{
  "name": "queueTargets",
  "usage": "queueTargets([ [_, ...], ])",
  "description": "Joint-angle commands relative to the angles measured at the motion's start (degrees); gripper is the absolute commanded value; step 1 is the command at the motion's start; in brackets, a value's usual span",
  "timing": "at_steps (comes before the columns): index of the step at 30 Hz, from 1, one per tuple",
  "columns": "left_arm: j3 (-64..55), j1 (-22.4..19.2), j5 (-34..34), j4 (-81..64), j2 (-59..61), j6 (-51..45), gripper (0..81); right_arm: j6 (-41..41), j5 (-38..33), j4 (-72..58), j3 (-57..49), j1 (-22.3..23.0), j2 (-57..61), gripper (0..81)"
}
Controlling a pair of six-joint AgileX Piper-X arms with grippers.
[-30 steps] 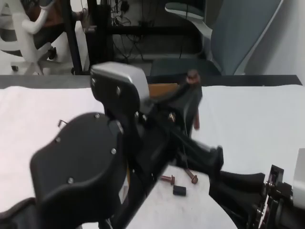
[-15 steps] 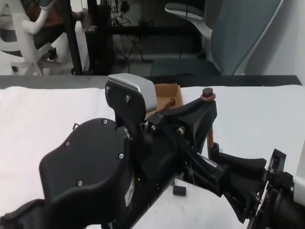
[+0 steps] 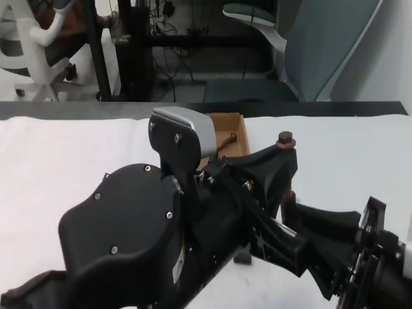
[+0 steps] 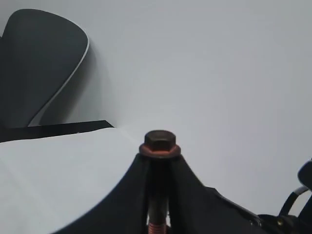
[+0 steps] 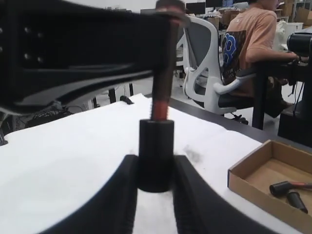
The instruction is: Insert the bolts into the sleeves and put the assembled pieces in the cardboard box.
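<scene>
My left gripper (image 4: 158, 163) is shut on a rust-coloured bolt (image 4: 159, 142), held upright with its hex head above the fingers. In the high view that bolt (image 3: 285, 138) hangs above the bench to the right of the cardboard box (image 3: 226, 122). Directly beneath it my right gripper (image 5: 156, 178) is shut on a black sleeve (image 5: 156, 153), also upright. The bolt's threaded end (image 5: 159, 109) meets the sleeve's top opening; how deep it sits I cannot tell. The cardboard box (image 5: 246, 175) holds an assembled piece (image 5: 287, 187).
A loose black sleeve (image 3: 243, 257) lies on the white cloth (image 3: 51, 161) just below the left arm. The left arm's bulky body (image 3: 129, 238) hides much of the near bench. Office chairs stand beyond the far edge.
The left arm swung right and lowered slightly, bringing the bolt over the right gripper's sleeve. The right arm came up under it. The loose bolts on the cloth are now hidden behind the arms.
</scene>
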Motion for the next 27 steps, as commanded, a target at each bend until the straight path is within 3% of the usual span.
queueTargets([
  [1,0.44,-0.26,0.27,-0.19,-0.1,-0.8,1.8,-0.77,-0.96,-4.47,-0.42,0.15,-0.22,0.0],
  [5,1.66,-0.26,3.77,-0.33,-0.1,-2.29,0.6,-1.73,1.84,-5.55,-0.76,0.15,-0.22,0.0],
  [7,2.03,-0.26,7.15,-0.33,-0.1,-2.28,7.4,-1.81,2.75,-5.18,-1.01,0.15,-0.05,0.0],
  [9,2.25,-0.26,9.17,-0.33,-0.1,-1.59,21.4,-1.81,3.29,-4.14,-1.23,0.15,0.1,0.0],
  [13,2.22,-0.26,10.44,-0.33,-0.1,0.16,70.0,-1.66,7.32,-0.99,-1.32,0.04,0.27,0.0],
  [18,2.22,0.01,6.61,4.91,-1.81,1.59,70.0,-1.79,14.47,7.14,-3.94,-1.5,0.42,0.0],
  [20,2.22,0.73,-0.11,10.49,-3.25,0.21,70.0,-3.02,14.44,14.08,-7.32,-3.36,1.46,0.0],
  [23,2.22,2.56,-9.96,17.41,-4.19,-10.08,70.0,-7.54,13.99,19.7,-12.25,-5.98,4.84,0.0],
  [27,0.76,7.25,-14.33,30.4,-2.98,-21.6,70.0,-11.94,10.26,21.09,-19.13,-9.3,12.69,0.0],
])
